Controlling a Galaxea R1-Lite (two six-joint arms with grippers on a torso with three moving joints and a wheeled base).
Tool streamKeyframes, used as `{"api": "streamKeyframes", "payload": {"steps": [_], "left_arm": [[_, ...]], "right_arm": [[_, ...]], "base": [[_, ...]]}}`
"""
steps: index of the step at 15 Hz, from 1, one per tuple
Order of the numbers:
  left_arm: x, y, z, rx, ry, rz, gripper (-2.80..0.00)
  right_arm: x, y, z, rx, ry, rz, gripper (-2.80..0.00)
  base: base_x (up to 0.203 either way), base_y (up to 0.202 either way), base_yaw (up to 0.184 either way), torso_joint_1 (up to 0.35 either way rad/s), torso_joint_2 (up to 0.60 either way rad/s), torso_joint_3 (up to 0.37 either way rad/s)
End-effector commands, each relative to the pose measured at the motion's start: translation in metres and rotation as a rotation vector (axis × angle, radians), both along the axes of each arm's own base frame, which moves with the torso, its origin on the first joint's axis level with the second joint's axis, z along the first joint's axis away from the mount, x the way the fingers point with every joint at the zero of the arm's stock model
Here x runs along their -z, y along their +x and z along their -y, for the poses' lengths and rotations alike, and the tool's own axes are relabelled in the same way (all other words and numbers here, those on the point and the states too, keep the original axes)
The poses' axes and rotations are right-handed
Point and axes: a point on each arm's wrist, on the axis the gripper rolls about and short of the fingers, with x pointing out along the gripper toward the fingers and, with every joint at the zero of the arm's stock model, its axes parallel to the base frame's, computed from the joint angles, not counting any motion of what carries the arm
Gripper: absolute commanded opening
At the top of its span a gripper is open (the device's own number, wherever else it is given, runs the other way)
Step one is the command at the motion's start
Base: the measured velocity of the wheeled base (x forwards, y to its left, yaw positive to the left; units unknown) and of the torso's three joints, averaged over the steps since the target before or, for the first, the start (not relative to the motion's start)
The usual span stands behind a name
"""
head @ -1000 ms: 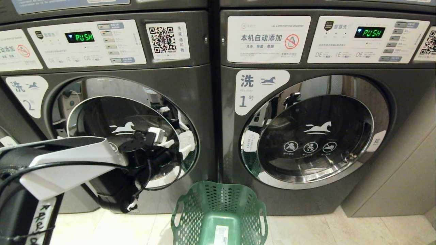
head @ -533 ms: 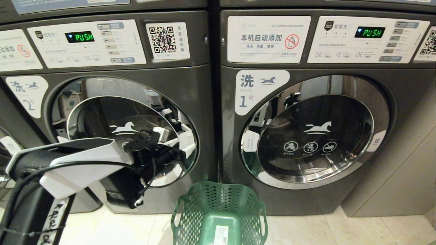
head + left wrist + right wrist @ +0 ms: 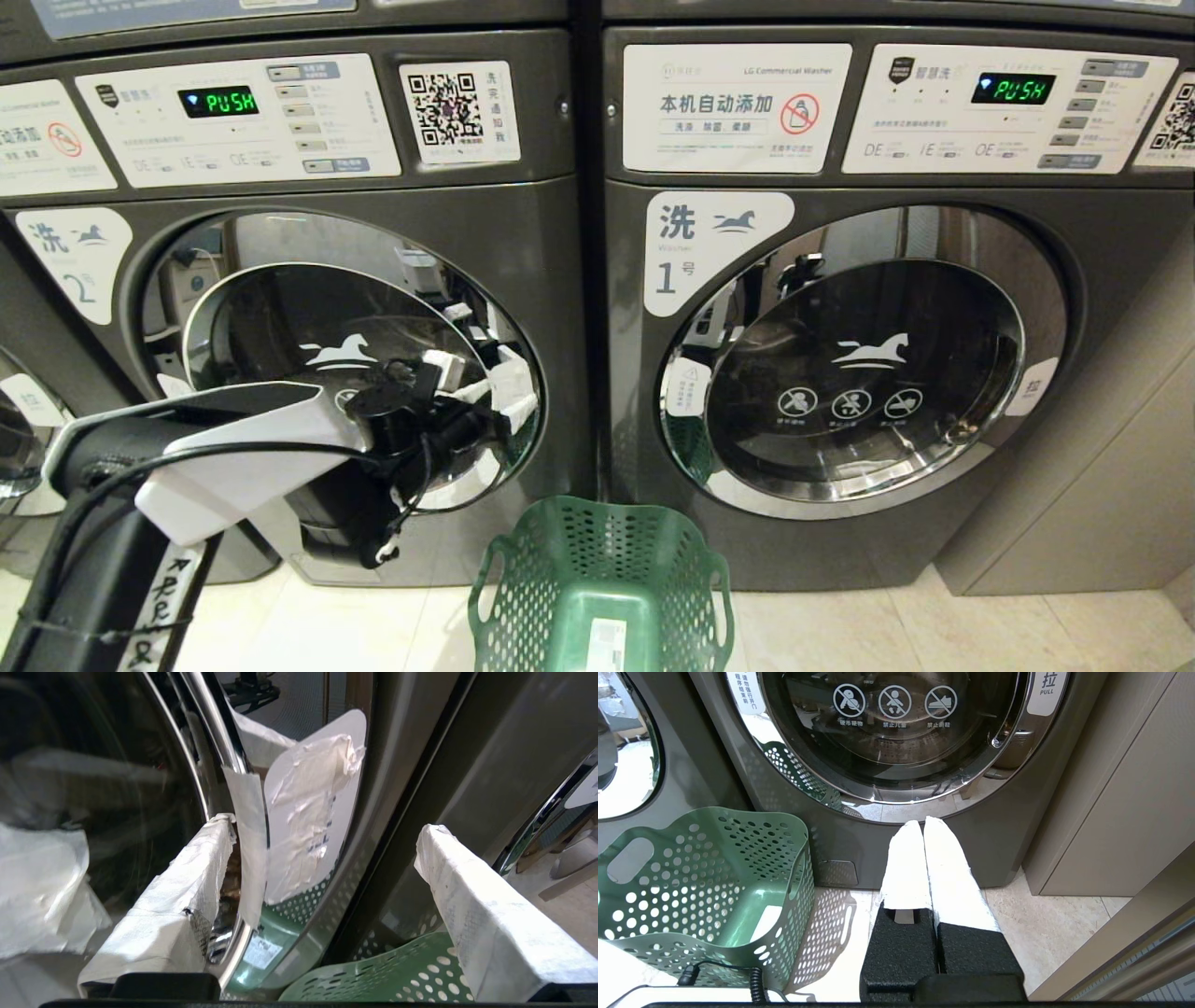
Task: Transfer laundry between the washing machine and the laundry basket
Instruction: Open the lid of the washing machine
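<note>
pale tiled floor (image 3: 840, 635) runs along the foot of two dark grey front-loading machines standing side by side, each with a white control panel and a green "push" readout. on the left is washing machine number 2 (image 3: 551, 280), its round chrome-rimmed door (image 3: 233, 317) shut. the left arm reaches in from the near left, and the left gripper (image 3: 490, 397) sits at the right edge of that door, its white-wrapped fingers (image 3: 177, 905) spread wide with nothing between them. from the wrist camera, one finger lies right against the chrome rim beside a crumpled white label (image 3: 308, 812) stuck on the door's edge, while the other finger stands clear, out over the dark seam between the two machines; whether the first finger actually touches the rim i cannot tell.

on the floor, near and roughly in front of the seam between the machines, stands the green perforated laundry basket (image 3: 691, 569). it looks to hold no clothes; only a white sticker shows on its bottom.

to the right is washing machine number 1 (image 3: 1102, 233), door (image 3: 868, 373) also shut, with three round warning icons on the glass and a pull tab at its right edge. no laundry can be made out behind either door. the right gripper (image 3: 924, 826) hangs low in front of this machine's base, pointing at it, its two white-wrapped fingers pressed together and holding nothing. a beige cabinet panel (image 3: 1102, 485) stands at the far right.
</note>
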Motion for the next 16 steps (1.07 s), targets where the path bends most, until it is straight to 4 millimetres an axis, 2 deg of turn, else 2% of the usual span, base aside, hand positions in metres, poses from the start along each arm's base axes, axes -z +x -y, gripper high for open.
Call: {"api": "streamKeyframes", "payload": {"steps": [1,7,10,12,16], "left_arm": [[0.006,0.006,-0.003,0.02,-0.003,0.007,0.0],[0.014,0.011,-0.022,0.1,-0.032,-0.035,0.0],[0.012,0.016,-0.032,0.134,-0.041,-0.026,0.0],[0.01,0.025,-0.035,0.135,-0.051,-0.008,0.0],[0.012,0.024,-0.035,0.21,-0.046,-0.011,0.0]], "right_arm": [[0.0,0.0,0.0,-0.001,0.002,-0.001,-2.8],[0.0,0.0,0.0,-0.001,0.0,-0.001,-2.8],[0.0,0.0,0.0,-0.001,0.0,-0.001,-2.8],[0.0,0.0,0.0,-0.001,0.0,-0.001,-2.8],[0.0,0.0,0.0,-0.001,0.0,-0.001,-2.8]], "base": [[0.0,0.0,0.0,0.0,0.0,0.0],[0.0,0.0,0.0,0.0,0.0,0.0],[0.0,0.0,0.0,0.0,0.0,0.0],[0.0,0.0,0.0,0.0,0.0,0.0],[0.0,0.0,0.0,0.0,0.0,0.0]]}}
